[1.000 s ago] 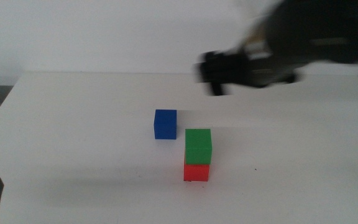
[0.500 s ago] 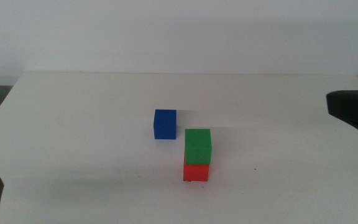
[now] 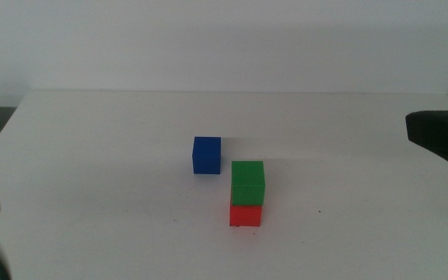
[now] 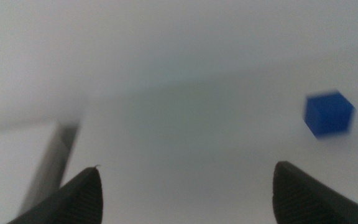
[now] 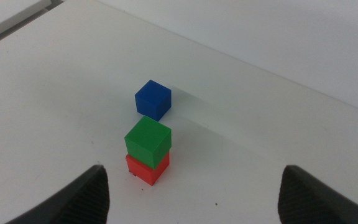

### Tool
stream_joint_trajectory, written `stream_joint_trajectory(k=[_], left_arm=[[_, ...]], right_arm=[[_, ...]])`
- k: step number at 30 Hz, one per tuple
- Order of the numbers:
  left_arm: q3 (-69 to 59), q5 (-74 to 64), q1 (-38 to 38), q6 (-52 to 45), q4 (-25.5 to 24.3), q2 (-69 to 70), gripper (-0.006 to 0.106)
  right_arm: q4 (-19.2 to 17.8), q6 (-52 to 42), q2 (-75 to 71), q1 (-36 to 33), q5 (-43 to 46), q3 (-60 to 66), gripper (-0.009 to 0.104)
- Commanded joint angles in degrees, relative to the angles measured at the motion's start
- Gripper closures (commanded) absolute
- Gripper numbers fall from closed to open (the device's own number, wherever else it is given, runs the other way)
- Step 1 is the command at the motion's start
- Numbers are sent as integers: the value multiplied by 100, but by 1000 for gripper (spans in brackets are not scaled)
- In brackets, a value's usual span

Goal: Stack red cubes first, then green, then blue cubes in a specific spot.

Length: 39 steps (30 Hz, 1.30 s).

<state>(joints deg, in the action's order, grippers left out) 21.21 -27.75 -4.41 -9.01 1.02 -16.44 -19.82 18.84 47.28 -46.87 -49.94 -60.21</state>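
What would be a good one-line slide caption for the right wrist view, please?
Green cube stacked on red cube, blue cube apart on the table, seen between the open right end effector.

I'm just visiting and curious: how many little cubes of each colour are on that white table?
Red cube: 1, at the bottom of the stack
Green cube: 1, sitting on the red one
Blue cube: 1, alone on the table
Total: 3 cubes

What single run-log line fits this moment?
stack: green on red | blue loose on table | left gripper open | right gripper open
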Motion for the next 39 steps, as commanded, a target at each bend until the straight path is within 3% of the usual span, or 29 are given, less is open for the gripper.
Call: stream_joint_trajectory(k=[1, 6, 9, 12, 14, 19, 24, 39], left_arm=[[1349, -1658, -65, -17, 132, -1072, 7], [3625, -4102, -65, 6, 485, -3143, 10], [4470, -4221, -104, 6, 1032, -4097, 10], [4904, -4221, -514, 92, 1205, -4813, 10], [5057, -4141, -1001, 472, 1030, -5222, 10], [5601, -4221, -2062, 2718, 150, -6032, 10], [6307, -4220, -2593, 3736, -751, -6825, 10], [8242, -4221, -2528, 3300, -583, -9341, 10]], right_arm=[[-37, -53, -13, 24, 47, 12, 9], [-37, -53, -13, 24, 47, 12, 9], [-37, -53, -13, 24, 47, 12, 9], [-37, -53, -13, 24, 47, 12, 9], [-37, -53, -13, 24, 47, 12, 9], [-37, -53, -13, 24, 47, 12, 9], [-37, -53, -13, 24, 47, 12, 9], [-37, -53, -13, 24, 47, 12, 9]])
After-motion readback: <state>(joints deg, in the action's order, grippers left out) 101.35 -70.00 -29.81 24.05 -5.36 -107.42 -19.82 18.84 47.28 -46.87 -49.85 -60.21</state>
